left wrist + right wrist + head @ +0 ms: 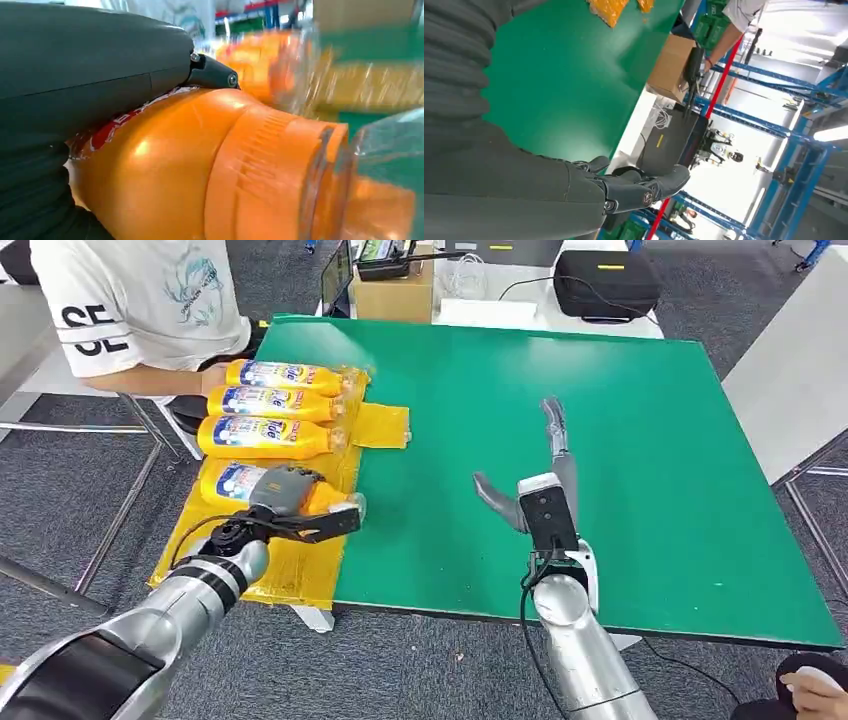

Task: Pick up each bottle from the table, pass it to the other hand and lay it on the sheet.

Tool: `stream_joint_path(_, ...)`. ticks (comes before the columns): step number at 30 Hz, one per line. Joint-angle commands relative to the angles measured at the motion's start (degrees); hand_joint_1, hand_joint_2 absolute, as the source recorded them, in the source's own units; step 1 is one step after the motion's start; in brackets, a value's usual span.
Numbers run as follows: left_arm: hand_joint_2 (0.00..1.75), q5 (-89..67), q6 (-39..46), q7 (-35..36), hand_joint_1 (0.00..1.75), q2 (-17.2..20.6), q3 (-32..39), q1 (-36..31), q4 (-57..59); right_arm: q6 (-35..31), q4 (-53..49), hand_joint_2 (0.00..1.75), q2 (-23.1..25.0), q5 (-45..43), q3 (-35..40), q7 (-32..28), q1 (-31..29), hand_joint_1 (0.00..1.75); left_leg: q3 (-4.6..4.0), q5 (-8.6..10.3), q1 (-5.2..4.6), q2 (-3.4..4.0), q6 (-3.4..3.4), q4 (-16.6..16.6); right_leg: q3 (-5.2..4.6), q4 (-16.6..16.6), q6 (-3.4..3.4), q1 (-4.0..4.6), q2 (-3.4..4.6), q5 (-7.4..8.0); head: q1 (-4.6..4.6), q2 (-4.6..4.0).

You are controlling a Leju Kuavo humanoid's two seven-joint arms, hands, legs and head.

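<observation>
Lower left of frame: my left hand (285, 502) wraps the bottle (232, 483) on the sheet (300, 575). Right hand (540, 490) spread, idle mid-table. Risk: round bottle rolls off the sheet edge on release.

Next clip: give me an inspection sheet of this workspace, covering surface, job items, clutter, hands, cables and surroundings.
Surface: green table, yellow sheet over its left edge.
Job's things: three orange bottles lie in a row on the sheet; fourth bottle lies nearest the robot.
Clutter: nothing seen on the green.
Hands: left hand grips the fourth bottle; right hand open above the table.
Cables: black cable at the right wrist.
Surroundings: person seated behind the sheet; cardboard box, black case, grey carpet.
</observation>
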Motion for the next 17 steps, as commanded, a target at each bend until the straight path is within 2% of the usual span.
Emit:
stream_joint_path(1, 1.75, -0.2, -4.02, 2.56, 1.75, 1.46, -2.27, -3.16, 7.53, 1.57, 1.81, 1.75, -0.86, -0.88, -0.26, 0.49, -1.97, 0.0, 0.26, -0.15, 0.08, 0.07, -0.08, 0.04, 0.26, 0.02, -0.11, 0.09, 0.03, -0.13, 0.0, 0.0)
stream_joint_path(2, 1.75, 1.13, -4.5, 2.51, 1.71, 1.33, -0.72, -2.98, 7.68, 1.71, 1.75, 1.75, -1.03, -0.92, -0.18, 0.52, -1.88, 0.0, 0.47, -0.26, 0.1, 0.12, -0.12, 0.07, 0.46, 0.05, -0.16, 0.12, 0.06, -0.22, 0.0, -0.02)
stream_joint_path(3, 1.75, 1.32, -4.91, 2.35, 0.02, 1.33, -0.43, -3.0, 7.75, 1.76, 1.72, 1.75, -1.07, -1.09, -0.27, 0.67, -1.78, 0.0, 0.31, -0.14, 0.07, 0.07, -0.07, 0.01, 0.31, -0.01, -0.11, 0.08, 0.05, -0.11, 0.0, 0.0)
stream_joint_path(11, 1.75, 2.32, -7.13, -0.18, 0.0, 1.32, 1.08, -3.48, 7.62, 2.8, 2.67, 1.75, -1.59, -2.17, -0.26, 0.82, -2.21, 0.0, 0.4, -0.15, 0.07, 0.11, -0.09, -0.01, 0.41, -0.01, -0.13, 0.09, 0.07, -0.12, 0.0, 0.0)
stream_joint_path(12, 0.0, 2.72, -7.14, -0.85, 0.0, 1.36, 1.52, -3.4, 7.5, 2.9, 2.82, 1.75, -1.65, -2.31, -0.26, 0.76, -2.3, 0.0, 0.5, -0.22, 0.08, 0.15, -0.12, 0.02, 0.51, 0.01, -0.16, 0.1, 0.1, -0.17, 0.0, 0.0)
stream_joint_path(17, 0.0, 5.82, -6.73, -4.47, 0.0, 1.57, 4.74, -2.74, 6.45, 3.17, 2.93, 1.75, -2.21, -2.57, -0.26, 0.62, -2.17, 0.0, 0.28, -0.07, 0.03, 0.05, -0.06, -0.04, 0.29, -0.02, -0.08, 0.04, 0.05, -0.06, -0.02, 0.0)
